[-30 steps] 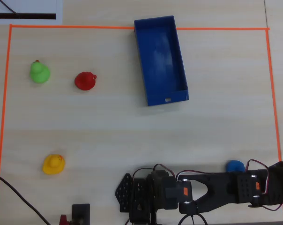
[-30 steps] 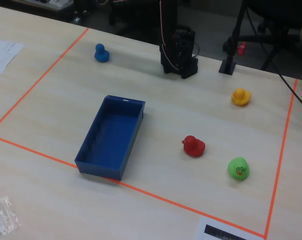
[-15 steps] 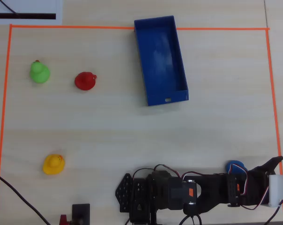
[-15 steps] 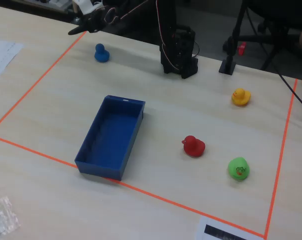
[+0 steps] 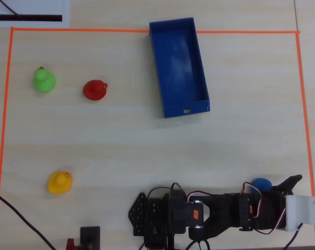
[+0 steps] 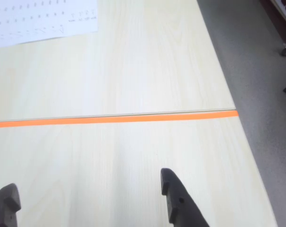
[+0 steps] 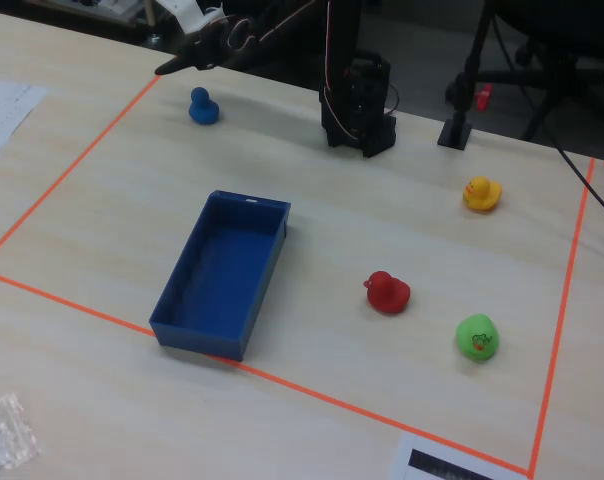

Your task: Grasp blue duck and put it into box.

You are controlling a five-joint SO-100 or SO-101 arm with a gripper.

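The blue duck (image 5: 262,184) stands on the table near the right end of the front edge in the overhead view, partly covered by the arm. In the fixed view it (image 7: 202,106) sits at the far left, free of the gripper. My gripper (image 5: 295,183) is just to the right of the duck and raised above the table (image 7: 175,63). It is open and empty in the wrist view (image 6: 86,194), which shows only bare table and orange tape between the fingers (image 6: 174,189); the duck is not in that view. The dark-blue box (image 5: 186,109) lies empty at the back centre (image 7: 197,337).
A green duck (image 5: 44,80), a red duck (image 5: 95,89) and a yellow duck (image 5: 59,182) stand on the left half. Orange tape (image 5: 302,104) frames the work area. The table edge and grey floor (image 6: 256,71) lie just past the gripper. The arm base (image 5: 162,213) is at the front centre.
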